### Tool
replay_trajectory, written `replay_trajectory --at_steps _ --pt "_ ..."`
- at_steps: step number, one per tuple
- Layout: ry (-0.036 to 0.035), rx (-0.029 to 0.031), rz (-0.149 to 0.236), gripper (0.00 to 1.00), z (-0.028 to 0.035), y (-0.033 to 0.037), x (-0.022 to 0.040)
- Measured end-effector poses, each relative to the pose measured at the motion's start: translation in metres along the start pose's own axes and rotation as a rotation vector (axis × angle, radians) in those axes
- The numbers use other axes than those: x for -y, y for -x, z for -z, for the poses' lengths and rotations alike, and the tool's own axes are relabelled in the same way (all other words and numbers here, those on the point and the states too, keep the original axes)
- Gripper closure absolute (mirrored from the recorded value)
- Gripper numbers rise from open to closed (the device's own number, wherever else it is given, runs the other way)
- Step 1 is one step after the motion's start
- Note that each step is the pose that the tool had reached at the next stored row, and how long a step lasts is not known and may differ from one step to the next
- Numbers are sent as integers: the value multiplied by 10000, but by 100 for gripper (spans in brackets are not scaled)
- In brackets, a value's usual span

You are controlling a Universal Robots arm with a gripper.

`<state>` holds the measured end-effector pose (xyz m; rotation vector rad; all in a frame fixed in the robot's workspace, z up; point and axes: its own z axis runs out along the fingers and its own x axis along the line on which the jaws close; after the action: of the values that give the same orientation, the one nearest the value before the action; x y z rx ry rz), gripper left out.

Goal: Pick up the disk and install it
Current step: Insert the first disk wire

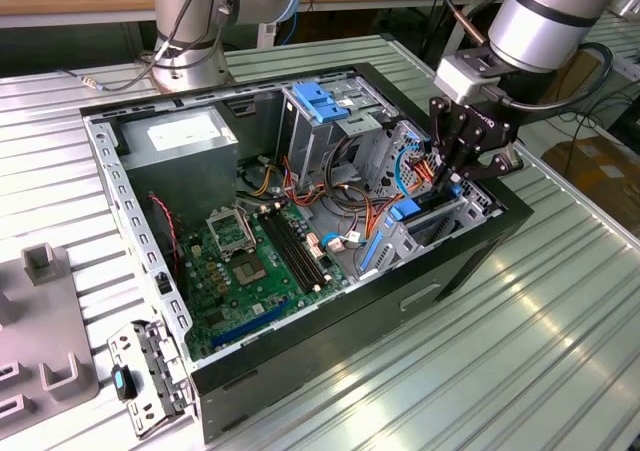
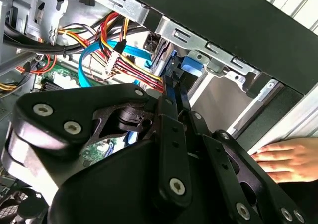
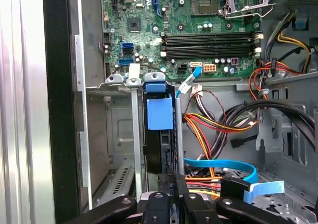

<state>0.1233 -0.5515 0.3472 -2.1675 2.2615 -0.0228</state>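
The disk [image 3: 158, 147] stands on edge in the drive bay at the case's front corner, between upright metal rails, with its blue plastic tab [image 3: 159, 113] facing the motherboard. My gripper [image 3: 171, 191] sits over the disk's outer end, its black fingers [image 2: 169, 117] drawn close together on the thin edge with the blue rail [image 2: 172, 80]. In the exterior view the gripper [image 1: 447, 179] reaches down into the bay [image 1: 440, 221] on the exterior view's right side of the case.
The open computer case [image 1: 330, 331] holds a green motherboard [image 1: 250, 261], a grey power supply box [image 1: 180, 141], a metal cage with a blue top [image 1: 320, 101] and bundled cables [image 3: 218, 122]. A person's hand [image 2: 285, 157] rests outside the case wall. A loose bracket [image 1: 150, 371] lies on the table.
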Motion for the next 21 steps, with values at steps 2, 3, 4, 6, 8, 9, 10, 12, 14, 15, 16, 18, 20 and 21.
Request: replay_trajectory --at_steps 2,3,4,6,8,9,10,12,14,15,16,18,20,21 --pt "0 -3 2 84 -4 0 0" --pt "0 -3 1 84 -6 -1 -1" --pt "0 -3 1 84 -6 -1 -1" --pt "0 -2 1 84 -8 -1 -4" --pt "0 -2 1 84 -9 -1 -7" --pt "0 -3 1 84 -13 0 -7" --pt "0 -1 1 84 -21 0 -7" --pt "0 -2 1 84 -40 -1 -8" --pt "0 -5 1 84 -65 -1 -8" --pt "1 -8 1 84 -69 -1 -8" --pt "0 -8 1 84 -69 -1 -8" --pt "0 -5 1 84 -71 -1 -8" --pt "0 -3 1 84 -72 -1 -8" --pt "-3 7 0 84 -66 0 -9"
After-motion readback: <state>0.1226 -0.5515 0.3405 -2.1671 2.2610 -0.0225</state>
